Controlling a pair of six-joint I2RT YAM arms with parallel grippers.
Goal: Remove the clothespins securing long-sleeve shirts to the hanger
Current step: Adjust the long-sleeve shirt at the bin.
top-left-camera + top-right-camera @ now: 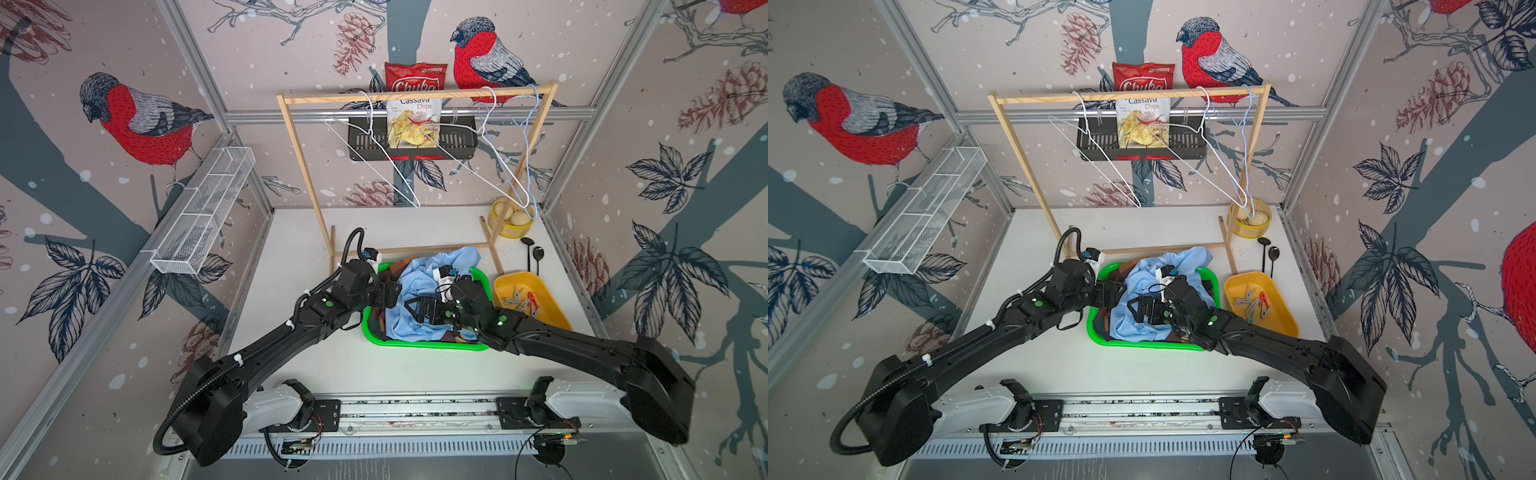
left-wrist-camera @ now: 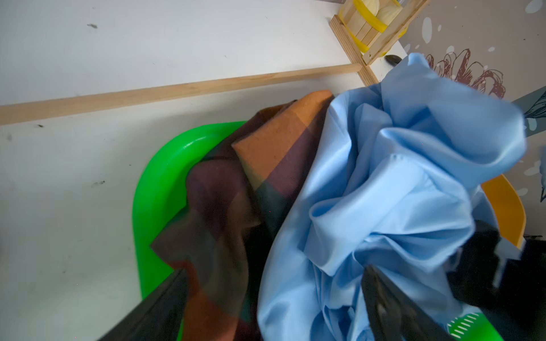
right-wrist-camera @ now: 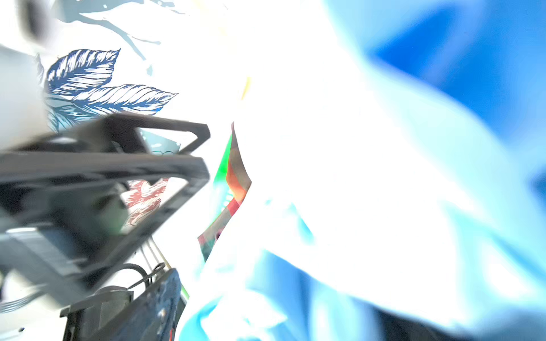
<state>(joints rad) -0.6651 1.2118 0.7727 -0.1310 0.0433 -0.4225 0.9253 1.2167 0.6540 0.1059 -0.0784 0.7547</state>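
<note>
Currently both arms are reaching in over the green basket (image 1: 415,345) in the middle of the table (image 1: 332,365), where the shirts are lying crumpled. The light blue shirt (image 1: 419,276) is sitting on top, and the dark plaid shirt (image 2: 236,192) is poking out beneath it along the basket's left side.

The left gripper (image 2: 273,270) is hovering low over the pile with its fingers spread wide. The plaid and blue cloth are lying between them, and as far as its wrist view shows it is pinching neither.

The right gripper (image 1: 410,309) is hanging just above the blue shirt, close beside the left one. In both top views its fingers are looking parted with nothing between them, while its own wrist view is coming through blurred and washed out.

The clothespins (image 1: 524,301) are lying in a loose heap in the yellow tray (image 1: 555,309), just to the right of the basket, with a red one (image 1: 533,300) showing among the pale ones. Behind the basket, three wire hangers (image 1: 386,162) are hanging from the top bar of the wooden rack (image 1: 332,96).
</note>
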